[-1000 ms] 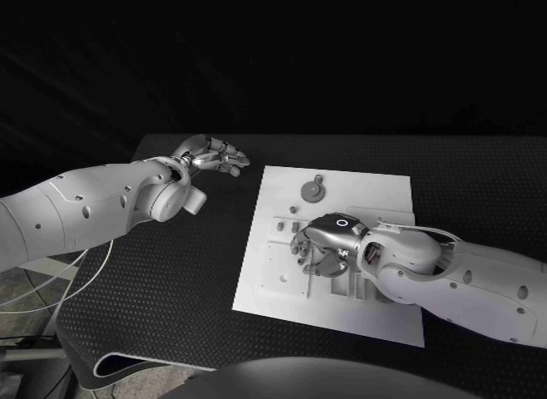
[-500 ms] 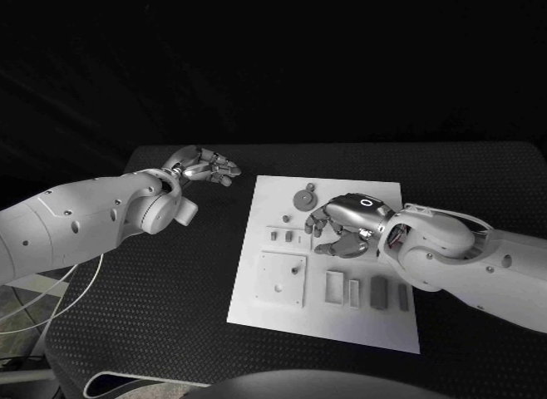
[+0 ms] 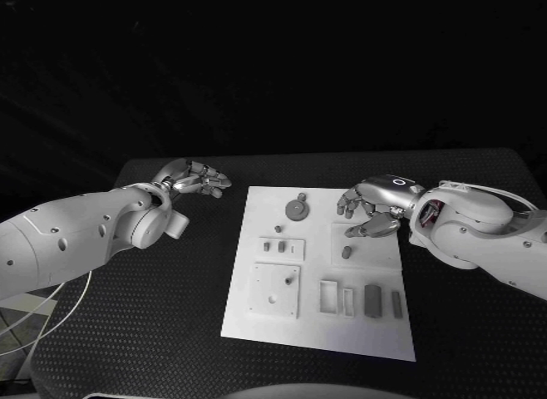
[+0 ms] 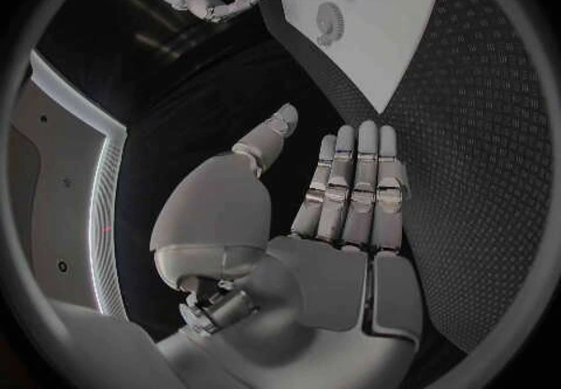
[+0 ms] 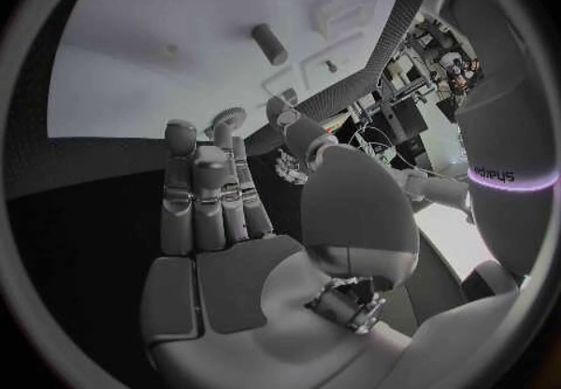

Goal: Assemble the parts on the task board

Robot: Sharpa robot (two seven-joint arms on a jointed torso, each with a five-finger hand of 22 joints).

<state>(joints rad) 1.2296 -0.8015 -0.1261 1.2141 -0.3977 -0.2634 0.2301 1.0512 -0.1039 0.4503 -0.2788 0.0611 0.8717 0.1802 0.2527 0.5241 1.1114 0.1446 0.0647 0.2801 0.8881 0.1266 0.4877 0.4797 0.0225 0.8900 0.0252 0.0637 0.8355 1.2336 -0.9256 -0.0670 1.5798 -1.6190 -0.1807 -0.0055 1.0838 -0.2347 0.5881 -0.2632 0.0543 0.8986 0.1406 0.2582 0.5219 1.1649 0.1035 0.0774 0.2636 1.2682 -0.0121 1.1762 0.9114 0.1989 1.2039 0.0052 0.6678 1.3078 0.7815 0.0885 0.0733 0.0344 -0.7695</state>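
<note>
Over task board (image 3: 381, 328) far edge, right hand (image 3: 372, 207) hovers, fingers (image 3: 360, 230) loosely curled, empty.

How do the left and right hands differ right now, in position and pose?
The left hand hovers over bare black table, off the task board's left edge; the right hand hangs over the board's far right corner. In its wrist view the left hand's fingers lie straight and pressed together; in the head view the right hand's fingers curl down toward the board. Both hold nothing.
</note>
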